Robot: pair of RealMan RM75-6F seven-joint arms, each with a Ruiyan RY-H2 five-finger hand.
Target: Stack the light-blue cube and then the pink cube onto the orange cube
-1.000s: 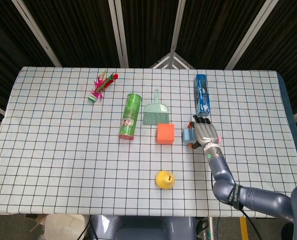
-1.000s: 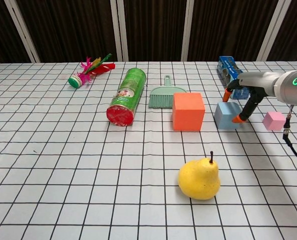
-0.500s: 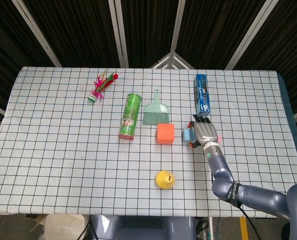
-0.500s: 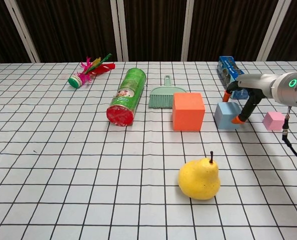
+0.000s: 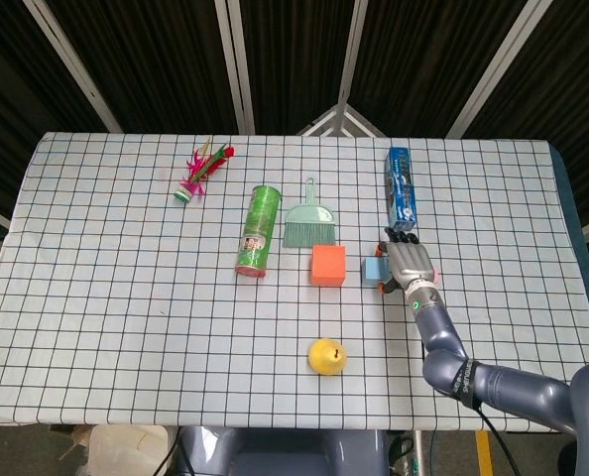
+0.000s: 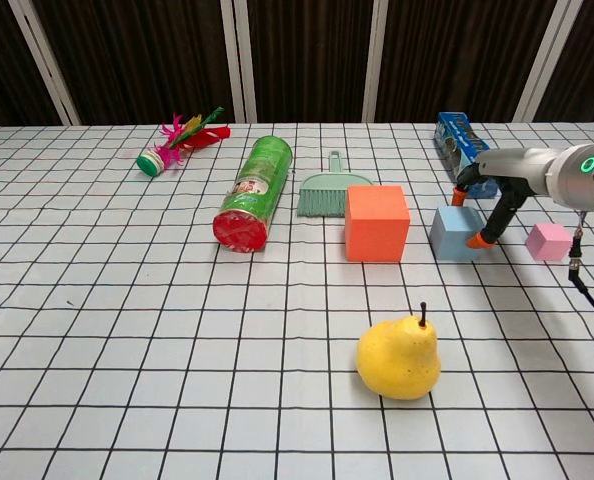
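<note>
The orange cube (image 5: 329, 265) (image 6: 376, 222) stands mid-table. Just to its right the light-blue cube (image 5: 375, 270) (image 6: 453, 233) rests on the cloth. My right hand (image 5: 406, 264) (image 6: 497, 190) reaches over it from the right, with one orange-tipped finger behind the cube and another against its front right edge, pinching it. The small pink cube (image 6: 549, 241) lies further right, past the hand. In the head view the hand hides most of it. My left hand is in neither view.
A yellow pear (image 6: 398, 358) sits in front of the orange cube. A green can (image 6: 254, 191) lies to the left and a green dustpan brush (image 6: 327, 192) behind the orange cube. A blue box (image 6: 459, 137) lies behind the hand, a feather shuttlecock (image 6: 177, 140) far left.
My right hand has shifted slightly to the right at the light-blue cube. The cube has barely moved and stays on the table.
</note>
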